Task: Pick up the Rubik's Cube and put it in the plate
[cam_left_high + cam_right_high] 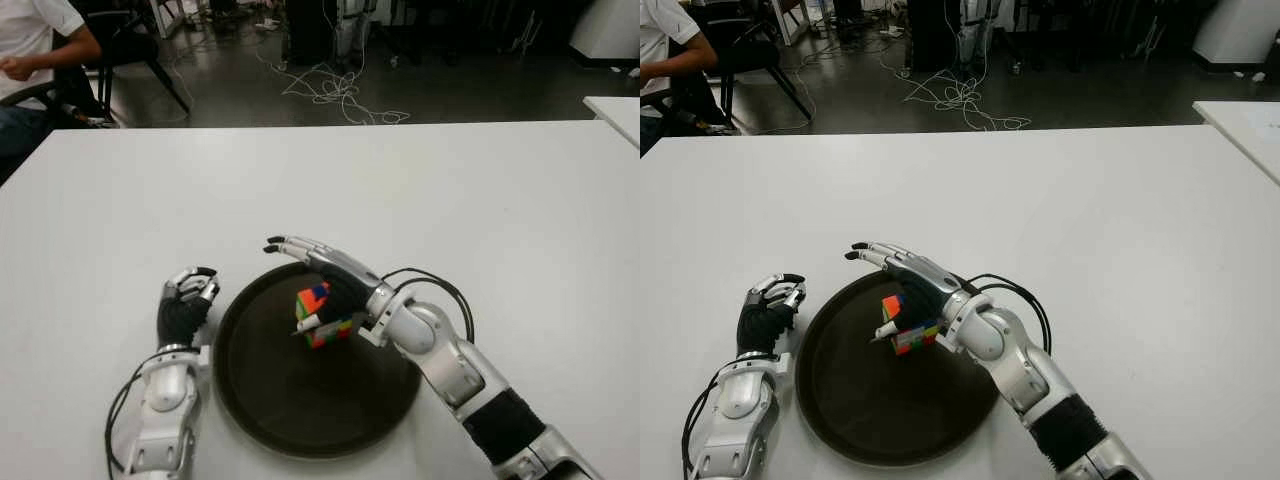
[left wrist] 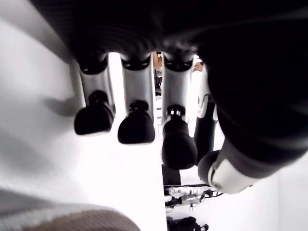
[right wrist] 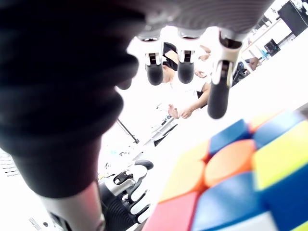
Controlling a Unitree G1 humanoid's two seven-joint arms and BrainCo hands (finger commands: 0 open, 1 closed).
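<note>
The Rubik's Cube (image 1: 321,316) shows over the far middle of the dark round plate (image 1: 300,405), slightly tilted. My right hand (image 1: 325,262) reaches over the plate from the right, with its palm just above and behind the cube. Its fingers (image 3: 185,72) are stretched out straight past the cube (image 3: 231,183), and the thumb tip lies by the cube's left face. I cannot tell whether the palm still touches the cube. My left hand (image 1: 188,296) shows just left of the plate's rim, its fingers (image 2: 137,126) curled and holding nothing.
The white table (image 1: 450,190) stretches far beyond the plate. A person (image 1: 30,50) sits past the far left corner. Cables (image 1: 340,95) lie on the floor behind, and another white table's corner (image 1: 615,108) shows at the right.
</note>
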